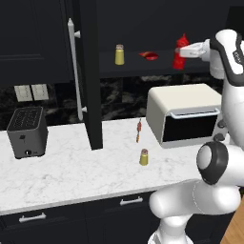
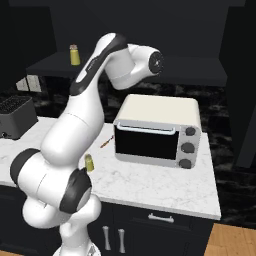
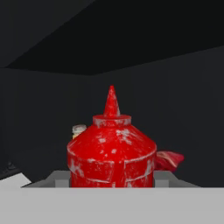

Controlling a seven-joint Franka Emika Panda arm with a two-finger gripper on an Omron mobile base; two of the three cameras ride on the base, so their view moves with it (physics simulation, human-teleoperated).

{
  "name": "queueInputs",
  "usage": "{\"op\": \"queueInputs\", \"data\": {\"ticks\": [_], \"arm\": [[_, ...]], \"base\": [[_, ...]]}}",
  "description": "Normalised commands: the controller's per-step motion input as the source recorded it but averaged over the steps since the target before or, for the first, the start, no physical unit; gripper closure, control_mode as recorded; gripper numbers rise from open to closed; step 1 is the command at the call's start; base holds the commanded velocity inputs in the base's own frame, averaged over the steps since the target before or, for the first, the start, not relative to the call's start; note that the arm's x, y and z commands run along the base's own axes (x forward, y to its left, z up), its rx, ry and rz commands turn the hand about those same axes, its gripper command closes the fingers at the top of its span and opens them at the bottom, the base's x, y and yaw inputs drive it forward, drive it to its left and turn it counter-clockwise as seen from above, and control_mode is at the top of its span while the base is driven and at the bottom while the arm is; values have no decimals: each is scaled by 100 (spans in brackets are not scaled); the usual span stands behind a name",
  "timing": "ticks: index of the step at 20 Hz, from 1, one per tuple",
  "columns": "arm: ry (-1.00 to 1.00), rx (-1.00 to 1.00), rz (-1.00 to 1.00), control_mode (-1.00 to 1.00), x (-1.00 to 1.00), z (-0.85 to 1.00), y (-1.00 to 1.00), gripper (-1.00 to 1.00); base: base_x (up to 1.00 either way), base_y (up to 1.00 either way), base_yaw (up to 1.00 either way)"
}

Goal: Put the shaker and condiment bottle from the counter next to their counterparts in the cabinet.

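Observation:
My gripper (image 1: 183, 51) is shut on the red condiment bottle (image 1: 178, 62), holding it upright at the right end of the open cabinet's dark shelf (image 1: 133, 69). In the hand view the bottle (image 3: 111, 151) stands close in front, nozzle up. Behind it on the shelf are a yellow shaker (image 3: 78, 130) and a flatter red item (image 3: 169, 160), the counterparts. These are the shelf shaker (image 1: 119, 55) and the red item (image 1: 150, 56) left of the bottle. A second yellow shaker (image 1: 144, 157) (image 2: 89, 163) stands on the marble counter (image 1: 71, 171). Whether the bottle rests on the shelf I cannot tell.
The cabinet door (image 1: 90, 71) hangs open with its long silver handle (image 1: 74, 66). A white toaster oven (image 1: 183, 114) sits on the counter under the shelf. A thin red-brown skewer (image 1: 138, 131) lies beside it. A black toaster (image 1: 27, 132) stands at the left.

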Motion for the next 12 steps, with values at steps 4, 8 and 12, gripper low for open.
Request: {"op": "queueInputs", "data": {"ticks": [4, 8, 12], "arm": [[0, 0, 5, -100, 53, 0, 0, 100], [0, 0, 0, -100, 4, 0, 0, 100], [-7, 3, 13, -100, 45, 0, 2, 100]], "base": [[0, 0, 0], [0, 0, 0], [0, 0, 0]]}}
